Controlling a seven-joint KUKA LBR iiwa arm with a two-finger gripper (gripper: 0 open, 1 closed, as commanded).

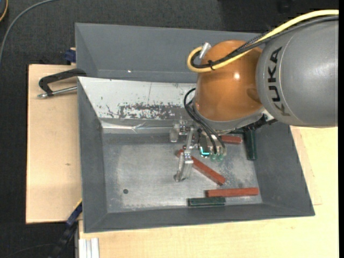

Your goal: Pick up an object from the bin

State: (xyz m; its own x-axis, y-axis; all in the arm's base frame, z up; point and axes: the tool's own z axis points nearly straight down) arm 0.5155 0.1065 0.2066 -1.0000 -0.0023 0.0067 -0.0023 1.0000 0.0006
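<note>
Red flat stick (pixel 207 171) is lying slantwise on the floor of the grey metal bin (pixel 134 176), right of middle, just beside my claw (pixel 183 173); I am judging it light, stiff and slippery (best pinched across its narrow middle), and I cannot tell whether my claw is clenched or released

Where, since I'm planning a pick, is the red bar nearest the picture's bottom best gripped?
Probably just right of its middle, from above, closing across the narrow width: the red bar lies flat, and a dark green bar crowds its left end.
</note>
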